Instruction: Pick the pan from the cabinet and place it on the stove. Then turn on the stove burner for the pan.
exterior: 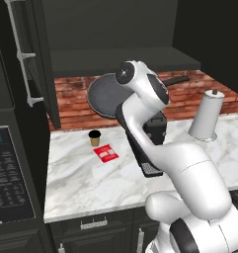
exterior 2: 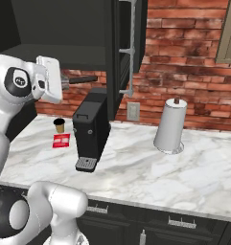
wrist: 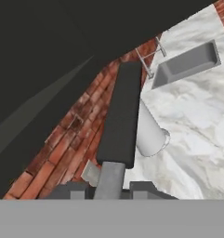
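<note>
The pan [exterior: 106,94] hangs tilted in the air in front of the brick wall, its round dark face turned toward the left base view. Its thin handle [exterior: 177,79] runs right past the white hand. My gripper [wrist: 108,188] is shut on the handle [wrist: 120,116] near its grey neck, and the dark bar stretches away from the hand camera. From the right, the gripper [exterior 2: 64,83] shows with the handle tip [exterior 2: 82,79] sticking out. The cabinet [exterior: 120,54] stands open above the counter, door [exterior: 29,54] swung left. The stove and its burner are out of view.
A black coffee machine [exterior 2: 90,127] stands on the marble counter [exterior: 81,183] below the pan. A paper towel roll [exterior: 207,116] is to its right, a small cup [exterior: 94,138] and a red packet [exterior: 106,153] to its left. A microwave panel [exterior: 7,173] is at far left; a sink [wrist: 187,62] lies further along.
</note>
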